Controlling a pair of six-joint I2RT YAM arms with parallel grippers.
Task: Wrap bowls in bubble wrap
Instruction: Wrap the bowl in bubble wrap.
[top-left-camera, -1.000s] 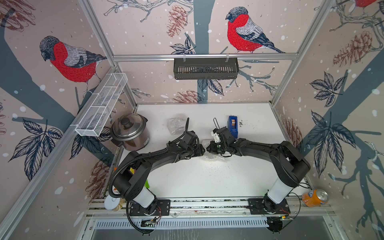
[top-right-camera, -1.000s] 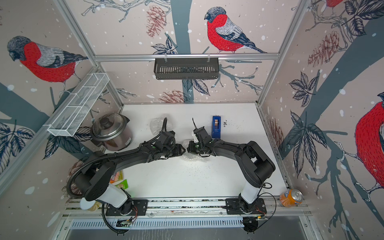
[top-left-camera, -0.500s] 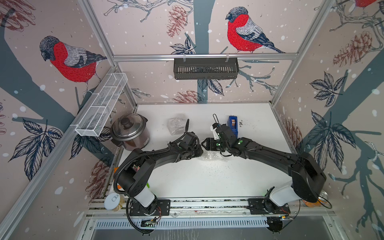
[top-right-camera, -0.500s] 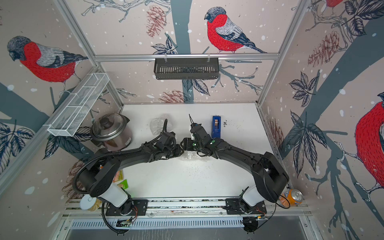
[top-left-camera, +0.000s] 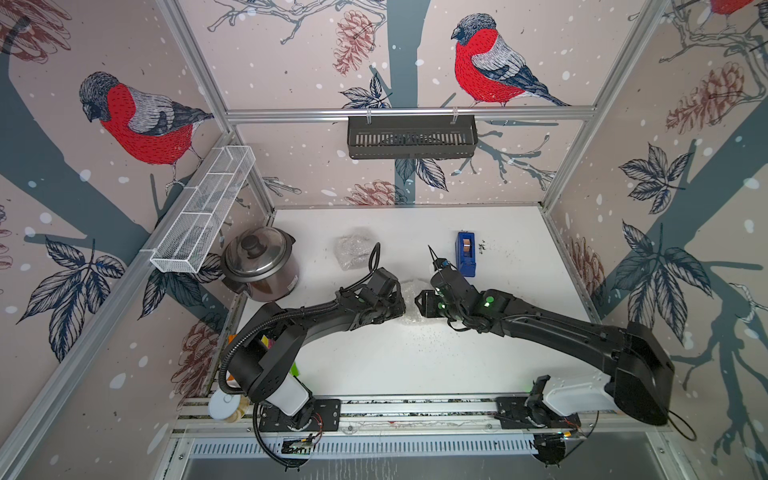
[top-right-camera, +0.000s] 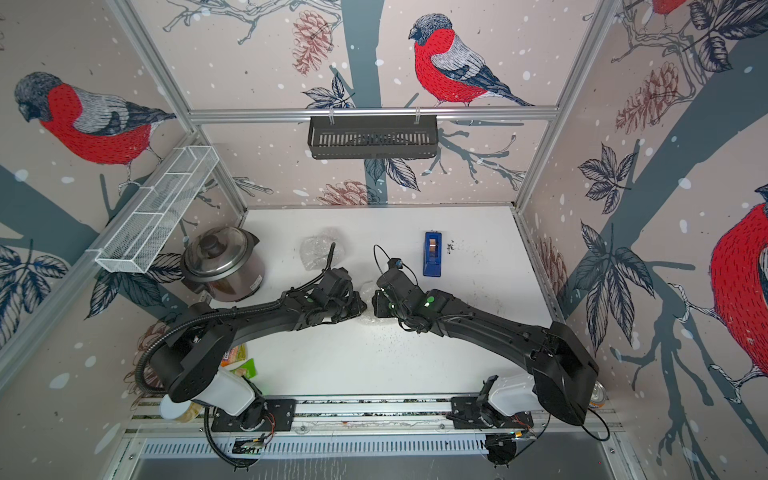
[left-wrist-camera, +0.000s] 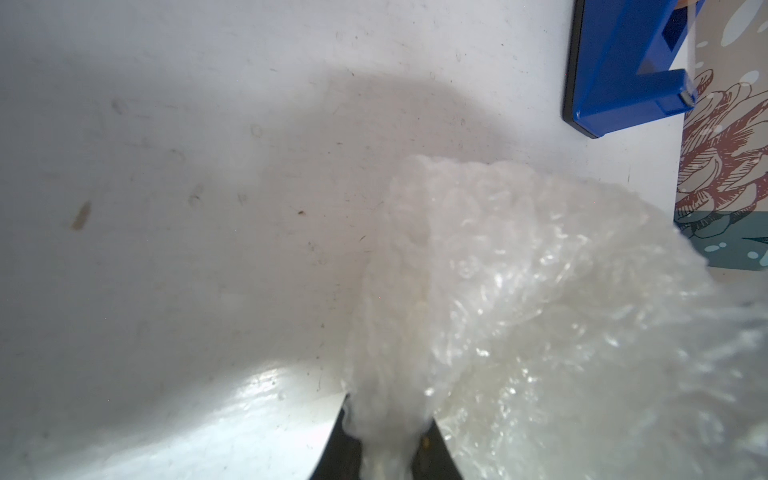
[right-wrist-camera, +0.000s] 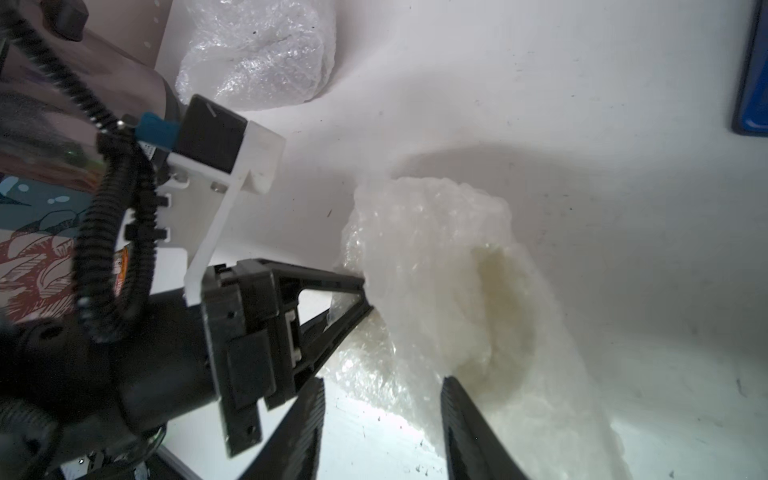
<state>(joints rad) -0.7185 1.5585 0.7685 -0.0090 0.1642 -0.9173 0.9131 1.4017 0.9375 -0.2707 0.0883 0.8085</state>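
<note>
One view, the right wrist's, settles the grips: left end effector (right-wrist-camera: 365, 297) pinches the bubble wrap (right-wrist-camera: 432, 249) edge; right end effector (right-wrist-camera: 382, 386) stands spread; a cream bowl (right-wrist-camera: 498, 316) shows through it. Both top views only place the wrap mid-frame on the counter (top-left-camera: 415, 365).
</note>
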